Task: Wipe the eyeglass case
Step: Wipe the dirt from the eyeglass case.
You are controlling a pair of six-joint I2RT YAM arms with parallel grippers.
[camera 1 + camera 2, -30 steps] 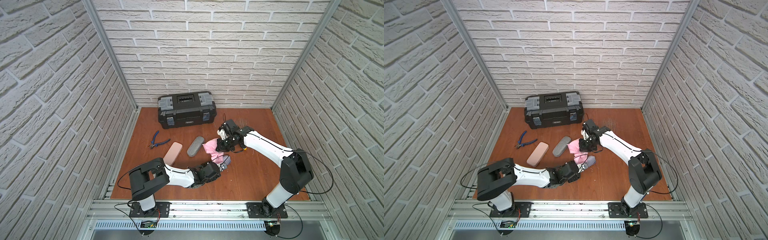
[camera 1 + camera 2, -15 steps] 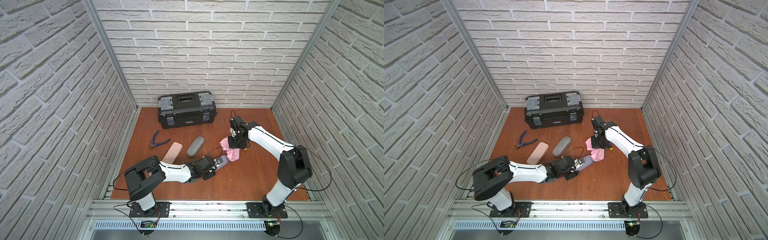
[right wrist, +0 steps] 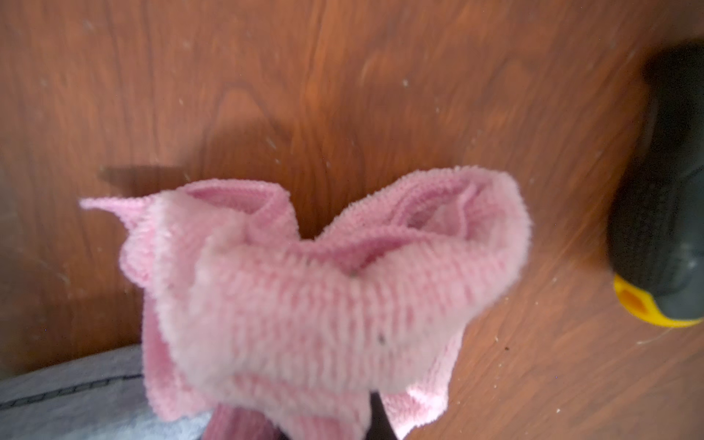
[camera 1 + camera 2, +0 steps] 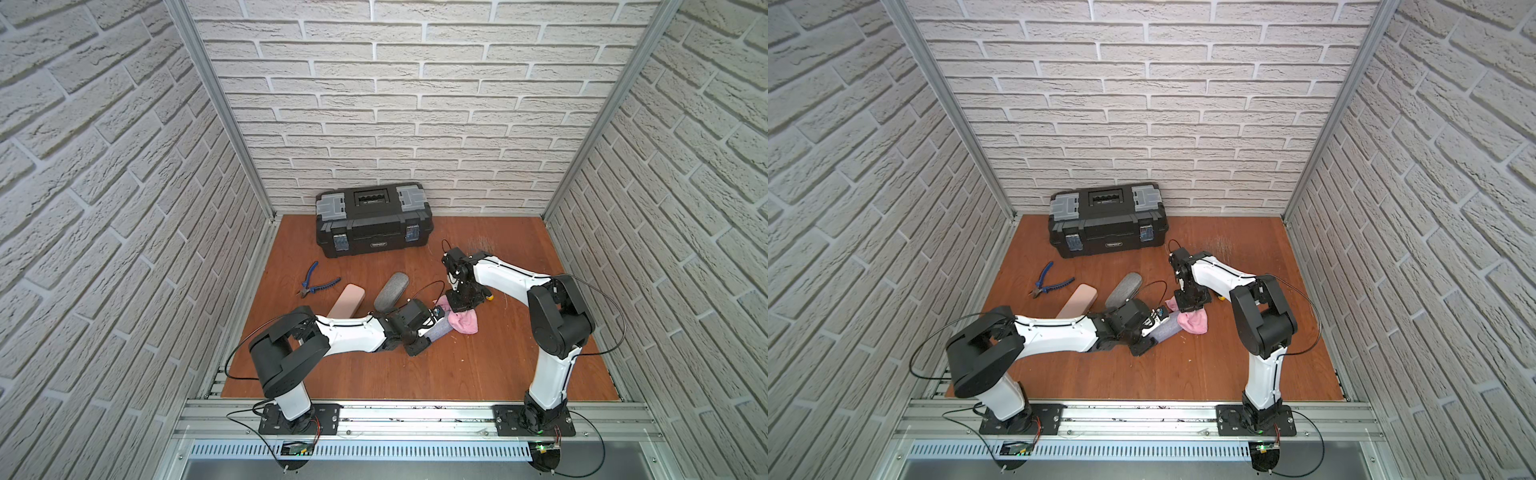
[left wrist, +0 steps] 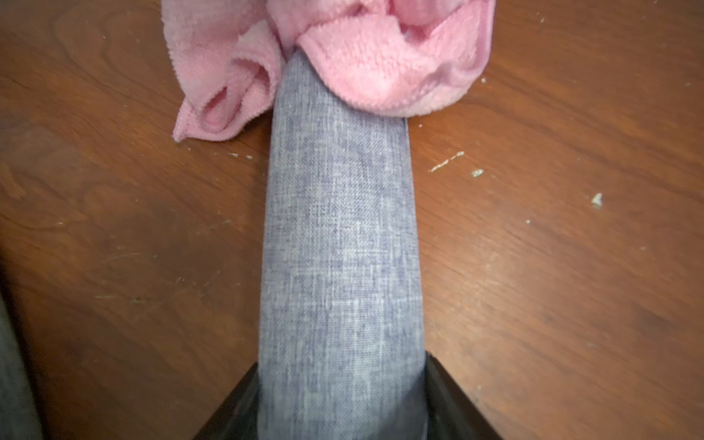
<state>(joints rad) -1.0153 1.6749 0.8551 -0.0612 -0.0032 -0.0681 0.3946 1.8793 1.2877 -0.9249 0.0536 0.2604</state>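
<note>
- Left wrist view, bottom centre: left gripper (image 5: 339, 419) clenched on the grey eyeglass case (image 5: 339, 247);
- top centre: pink cloth (image 5: 381, 68) has slid rightward onto the case's far tip, so one wiping pass seems nearly done;
- in a top view, right of centre: right gripper (image 4: 462, 306) pinching the cloth.

Blue-grey woven eyeglass case (image 5: 339, 247) sits mid table (image 5: 533, 266), far end buried under a bunched-up pink microfiber cloth (image 5: 381, 57).

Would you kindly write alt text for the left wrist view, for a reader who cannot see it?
A grey-blue eyeglass case, gripped at one end by the left gripper, stretches over a wooden table; a crumpled pink cloth drapes its other end.
</note>
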